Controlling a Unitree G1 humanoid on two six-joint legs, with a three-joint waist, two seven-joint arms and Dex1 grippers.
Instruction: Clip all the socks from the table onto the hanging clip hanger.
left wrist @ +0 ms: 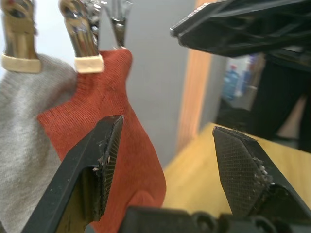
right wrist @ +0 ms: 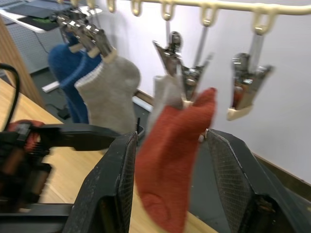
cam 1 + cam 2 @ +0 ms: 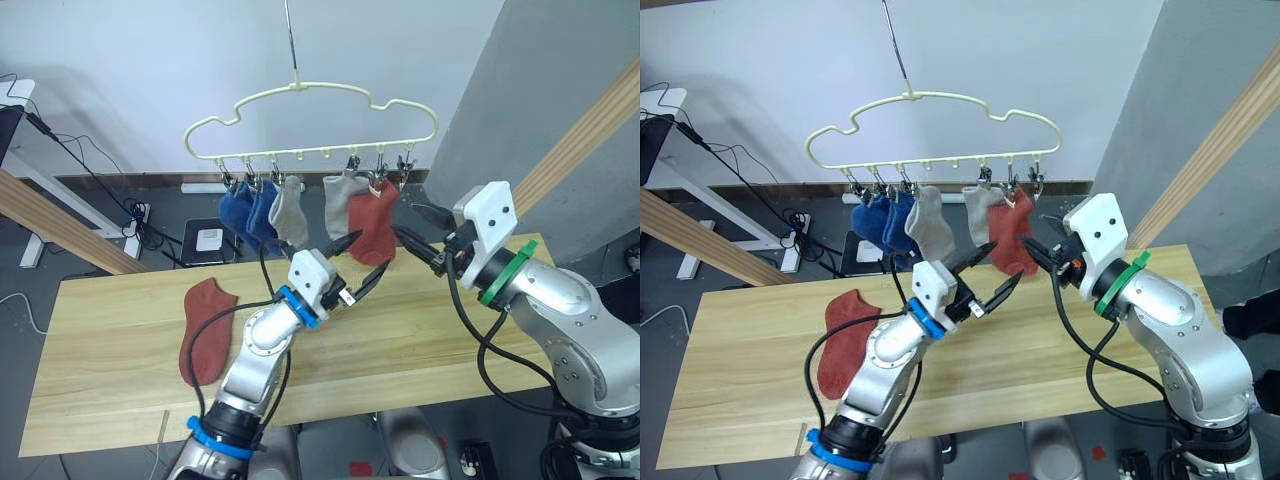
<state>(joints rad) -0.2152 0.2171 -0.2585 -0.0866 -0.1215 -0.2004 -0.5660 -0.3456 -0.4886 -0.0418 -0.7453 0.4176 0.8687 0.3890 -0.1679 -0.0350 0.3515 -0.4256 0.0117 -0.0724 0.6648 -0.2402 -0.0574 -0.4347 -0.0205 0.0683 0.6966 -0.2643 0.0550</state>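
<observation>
Left gripper (image 3: 358, 261), jaws spread and empty, raised over the table (image 3: 120, 400) just before a hanging red sock (image 3: 372, 225); right gripper (image 3: 418, 228), jaws likewise apart, empty, beside that sock; clip hanger (image 3: 310, 95) carries two blue, two grey, one red; another red sock (image 3: 205, 330) lies flat on the table.

1. Table (image 3: 420, 350): long rectangular top of light yellowish wood, grain visible along its length.
2. Rust-red sock (image 3: 205, 328): lies flat on the table's left half, toe towards the near edge, other end close to the far edge.
</observation>
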